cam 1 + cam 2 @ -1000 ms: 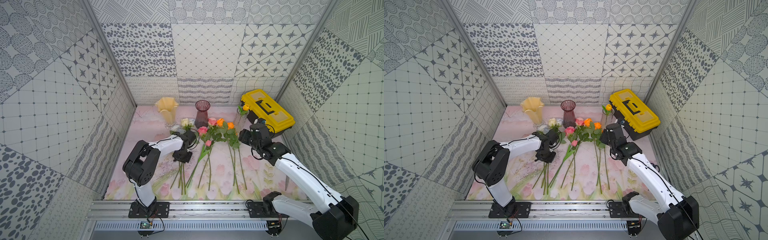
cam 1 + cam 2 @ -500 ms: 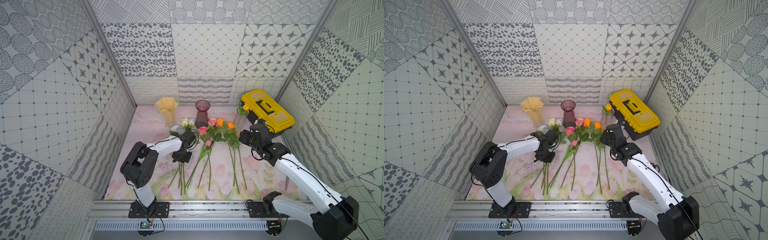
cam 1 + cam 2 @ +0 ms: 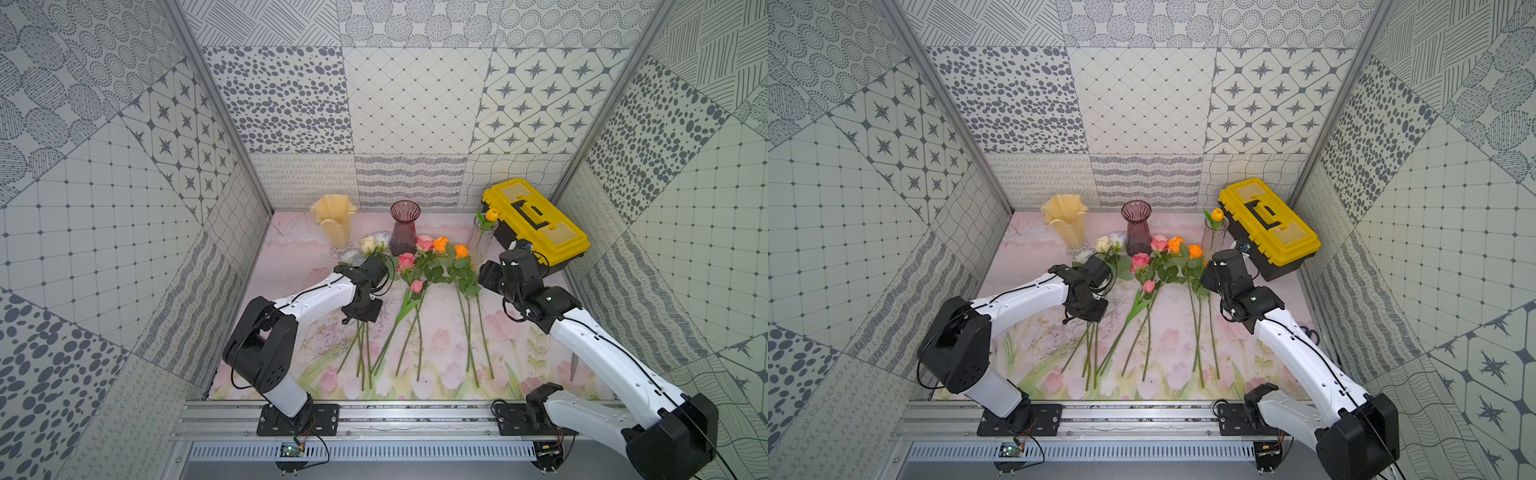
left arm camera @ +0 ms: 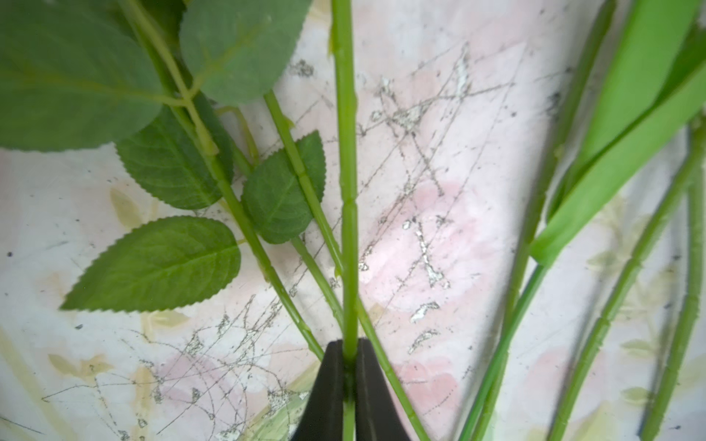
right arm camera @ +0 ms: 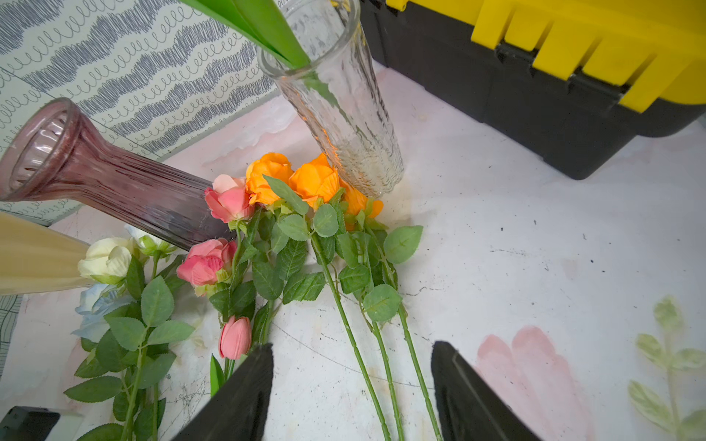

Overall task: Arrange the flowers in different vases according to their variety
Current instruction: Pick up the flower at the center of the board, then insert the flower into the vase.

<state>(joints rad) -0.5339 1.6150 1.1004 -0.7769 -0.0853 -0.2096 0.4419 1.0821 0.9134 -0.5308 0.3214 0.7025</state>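
Where the left gripper (image 4: 349, 359) pinches 1 stem (image 4: 348, 152), its top is cropped

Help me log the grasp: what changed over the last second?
The left gripper finished closing on one green stem among the pale flowers, and that arm's elbow swung slightly outward. The right gripper stayed open above the stems of the orange flowers. The pink flowers and the three vases did not move.

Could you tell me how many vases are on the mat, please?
3: cream ruffled vase back left, purple vase centre back, clear vase beside the toolbox.
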